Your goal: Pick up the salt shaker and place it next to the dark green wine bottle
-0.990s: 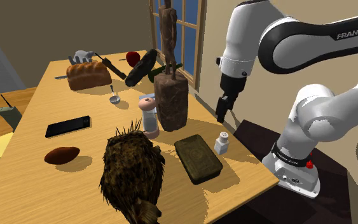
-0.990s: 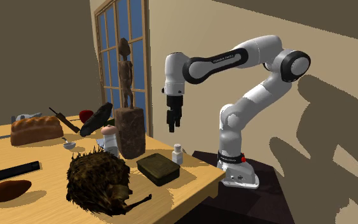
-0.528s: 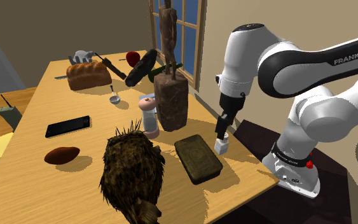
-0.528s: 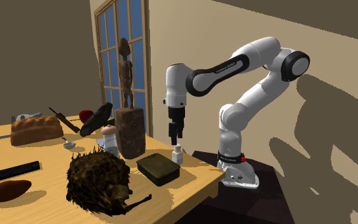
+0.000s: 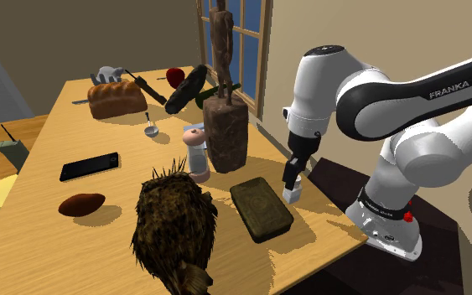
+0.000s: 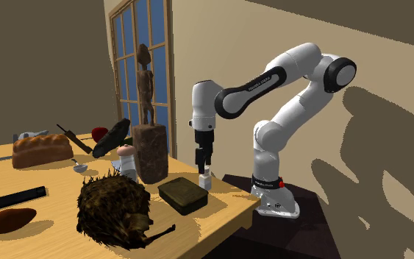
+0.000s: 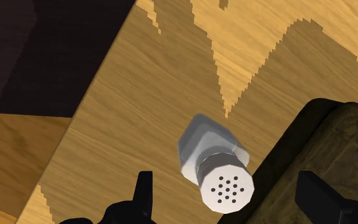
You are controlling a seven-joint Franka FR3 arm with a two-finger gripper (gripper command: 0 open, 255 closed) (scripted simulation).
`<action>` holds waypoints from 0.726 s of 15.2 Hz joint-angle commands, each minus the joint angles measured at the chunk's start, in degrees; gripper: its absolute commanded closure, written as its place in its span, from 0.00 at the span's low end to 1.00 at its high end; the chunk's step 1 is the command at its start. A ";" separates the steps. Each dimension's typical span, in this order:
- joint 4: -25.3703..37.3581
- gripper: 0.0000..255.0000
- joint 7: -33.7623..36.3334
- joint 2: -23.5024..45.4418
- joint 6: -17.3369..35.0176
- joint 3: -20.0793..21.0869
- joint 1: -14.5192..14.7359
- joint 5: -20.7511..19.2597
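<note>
The gripper (image 7: 227,186) hangs over the shaker (image 7: 213,167), its 2 fingers apart on either side, not touching it. The shaker stands upright near the table (image 5: 100,230) edge, just beside a dark box (image 5: 261,208).
</note>
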 commanded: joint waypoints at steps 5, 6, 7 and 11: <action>-0.01 1.00 0.00 0.00 0.01 0.00 0.00 0.00; -0.01 1.00 0.00 0.00 0.01 0.00 0.00 0.00; -0.01 1.00 0.00 0.00 0.01 0.00 0.00 0.00; -0.01 1.00 0.00 -0.01 0.00 0.00 0.01 0.01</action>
